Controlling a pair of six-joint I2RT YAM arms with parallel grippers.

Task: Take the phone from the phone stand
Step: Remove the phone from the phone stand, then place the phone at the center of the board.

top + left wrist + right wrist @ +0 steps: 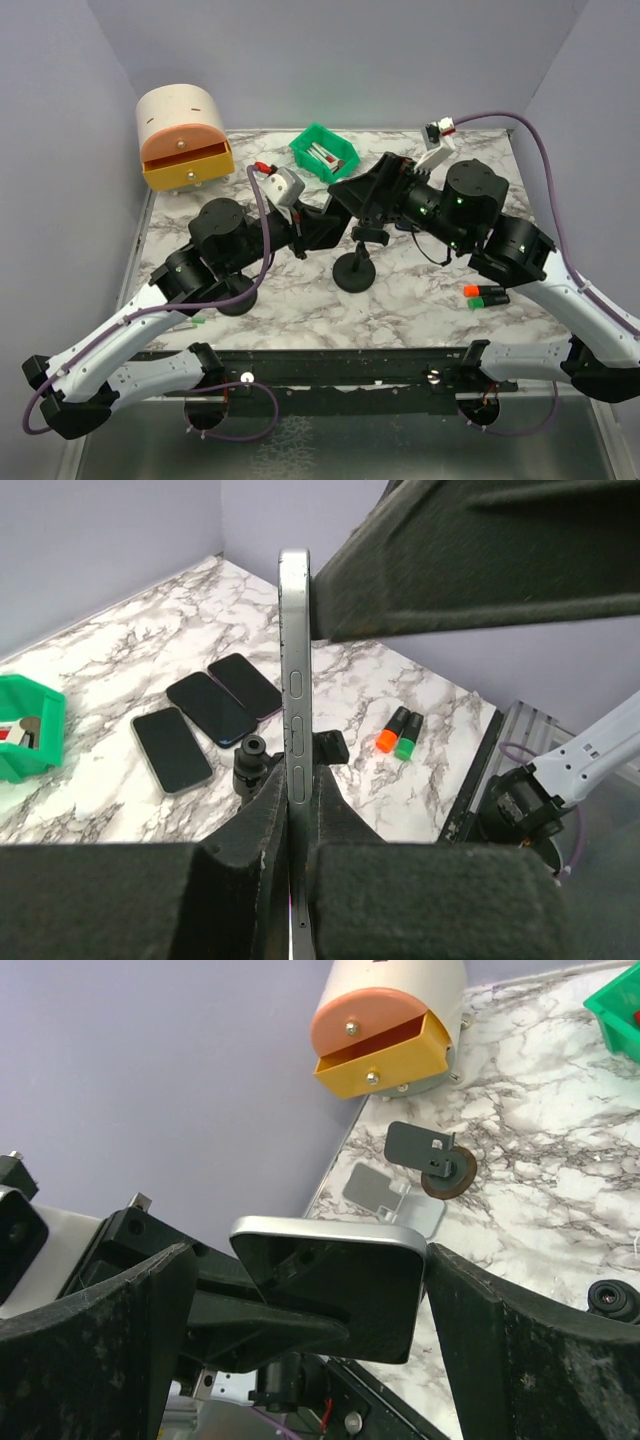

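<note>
A silver-edged phone (294, 670) shows edge-on in the left wrist view, where my left gripper (296, 830) is shut on it with a black pad on each face. In the right wrist view the phone's dark face (345, 1280) hangs between the wide-apart fingers of my open right gripper (310, 1335). The right-hand finger (520, 1350) sits close to the phone's corner. The black phone stand (354, 270) has a round base and stands on the marble table just below both grippers (318, 225) (358, 190). Its knob (252, 763) shows beside the phone.
Three dark phones (210, 708) lie flat on the table (420, 290). Orange and green markers (485, 296) lie at the right. A green bin (324, 152) and a pink drawer unit with an open yellow drawer (182, 140) stand at the back. A silver stand (395, 1195) is near the left edge.
</note>
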